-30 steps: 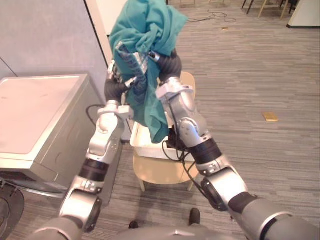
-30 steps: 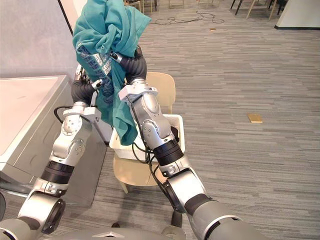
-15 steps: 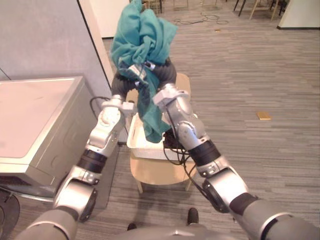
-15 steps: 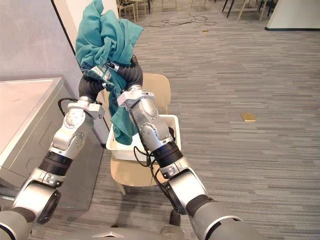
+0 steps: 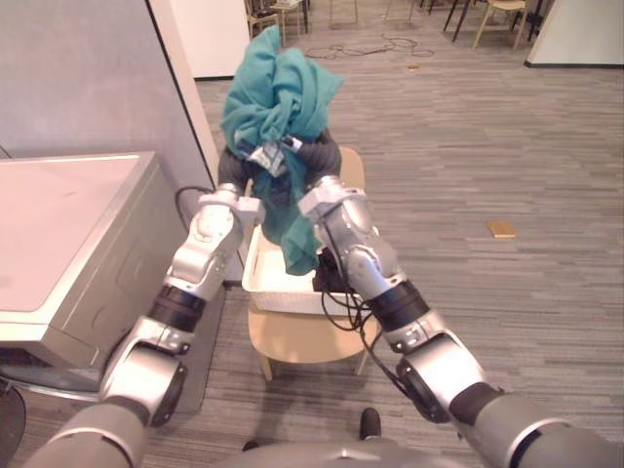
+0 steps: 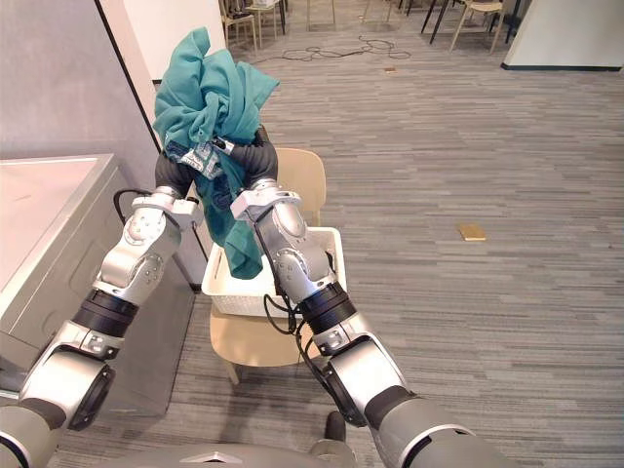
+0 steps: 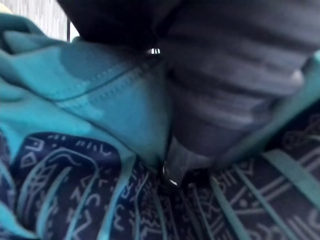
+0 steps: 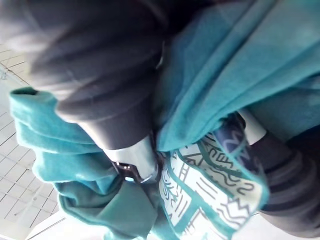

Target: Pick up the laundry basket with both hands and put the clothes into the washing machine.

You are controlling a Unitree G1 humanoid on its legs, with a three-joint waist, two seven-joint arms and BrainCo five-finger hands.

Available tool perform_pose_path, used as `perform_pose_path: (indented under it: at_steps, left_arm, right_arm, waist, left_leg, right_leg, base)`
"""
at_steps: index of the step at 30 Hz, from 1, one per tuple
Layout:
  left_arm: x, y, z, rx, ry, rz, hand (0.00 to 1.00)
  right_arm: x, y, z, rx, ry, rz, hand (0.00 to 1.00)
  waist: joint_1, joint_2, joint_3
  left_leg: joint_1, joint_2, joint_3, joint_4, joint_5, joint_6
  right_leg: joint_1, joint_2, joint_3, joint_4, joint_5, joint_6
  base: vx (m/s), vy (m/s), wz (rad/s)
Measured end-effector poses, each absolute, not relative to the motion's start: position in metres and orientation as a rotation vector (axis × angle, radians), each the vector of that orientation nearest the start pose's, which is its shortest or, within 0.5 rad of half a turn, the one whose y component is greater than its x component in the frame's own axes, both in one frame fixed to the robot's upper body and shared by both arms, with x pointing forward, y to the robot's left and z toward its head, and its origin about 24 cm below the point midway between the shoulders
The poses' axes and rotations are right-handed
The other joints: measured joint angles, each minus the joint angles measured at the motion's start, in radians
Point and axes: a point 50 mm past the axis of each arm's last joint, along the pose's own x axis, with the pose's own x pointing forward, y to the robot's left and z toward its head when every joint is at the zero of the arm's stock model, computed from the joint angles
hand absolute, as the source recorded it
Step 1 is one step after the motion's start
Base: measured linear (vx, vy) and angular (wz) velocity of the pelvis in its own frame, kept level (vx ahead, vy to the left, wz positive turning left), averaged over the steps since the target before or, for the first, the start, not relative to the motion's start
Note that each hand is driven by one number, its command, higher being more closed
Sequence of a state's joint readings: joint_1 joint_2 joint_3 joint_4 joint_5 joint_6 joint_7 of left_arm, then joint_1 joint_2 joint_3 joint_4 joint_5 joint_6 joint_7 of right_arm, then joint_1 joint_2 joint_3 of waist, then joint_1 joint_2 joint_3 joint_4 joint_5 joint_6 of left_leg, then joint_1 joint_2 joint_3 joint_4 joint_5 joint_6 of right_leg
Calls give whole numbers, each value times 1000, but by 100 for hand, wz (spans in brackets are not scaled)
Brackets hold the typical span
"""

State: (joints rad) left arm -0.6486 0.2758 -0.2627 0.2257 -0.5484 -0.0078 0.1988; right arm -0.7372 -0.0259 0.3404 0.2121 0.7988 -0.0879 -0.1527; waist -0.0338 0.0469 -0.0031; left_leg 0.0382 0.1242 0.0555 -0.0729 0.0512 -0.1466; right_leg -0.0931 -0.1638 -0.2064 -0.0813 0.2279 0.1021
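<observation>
A teal garment (image 5: 278, 97) with a dark patterned patch (image 7: 65, 190) is bunched high above the white laundry basket (image 5: 255, 283), its tail hanging down into the basket. Both hands are raised side by side under the bundle. My left hand (image 5: 234, 166) is buried in the cloth, fingers hidden. My right hand (image 5: 314, 156) holds the cloth, which is gathered round a silver finger (image 8: 135, 160) in the right wrist view. The basket rests on a light wooden chair (image 5: 292, 336). The grey washing machine (image 5: 68, 234) stands at the left.
A grey partition wall (image 5: 88, 68) rises behind the washing machine. A small yellow object (image 5: 501, 229) lies on the striped carpet at the right. Chair legs (image 5: 487, 15) and cables (image 5: 370, 44) show at the far end of the room.
My left hand has moved in against the cloth bundle beside the right hand. The garment hangs a little lower over the basket. The head camera has shifted.
</observation>
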Motion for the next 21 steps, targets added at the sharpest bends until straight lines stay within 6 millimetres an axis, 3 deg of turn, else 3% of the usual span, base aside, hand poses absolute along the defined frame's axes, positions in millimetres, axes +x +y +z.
perform_pose_path:
  at_steps: [1,2,9,16,19,21]
  left_arm:
    - [350,110,169,-187,-276,-193,100]
    - [350,109,168,-190,-270,-193,100]
    - [351,104,157,-249,-213,-191,100]
    - [343,109,112,-440,-48,-130,100]
    - [346,150,113,-549,-75,42,100]
    - [346,184,116,-600,-126,183,100]
  right_arm:
    - [332,-25,198,619,-301,486,100]
    - [332,-26,197,621,-299,482,0]
    - [332,-31,186,615,-270,468,0]
    - [318,-47,147,568,-162,478,0]
    - [311,-67,131,521,-146,434,0]
    - [310,-97,123,521,-149,330,0]
  waist:
    - [0,0,0]
    - [0,0,0]
    - [0,-14,-4]
    - [0,-38,-4]
    - [-4,-43,-1]
    - [-5,-45,0]
  left_leg:
    - [0,0,0,0,0,0]
    - [0,0,0,0,0,0]
    - [-1,1,1,0,0,0]
    - [0,9,15,0,-4,-2]
    - [1,13,28,1,-11,-5]
    - [1,14,31,2,-14,-7]
  right_leg:
    - [0,0,0,0,0,0]
    - [1,0,0,0,0,0]
    - [1,0,1,0,0,0]
    - [-10,10,14,0,-1,0]
    - [-14,16,30,0,-1,0]
    - [-14,18,33,0,-1,0]
  base:
    - [0,0,0]
    - [0,0,0]
    - [0,0,0]
    - [0,0,-6]
    - [-22,-3,-16]
    - [-23,-3,-5]
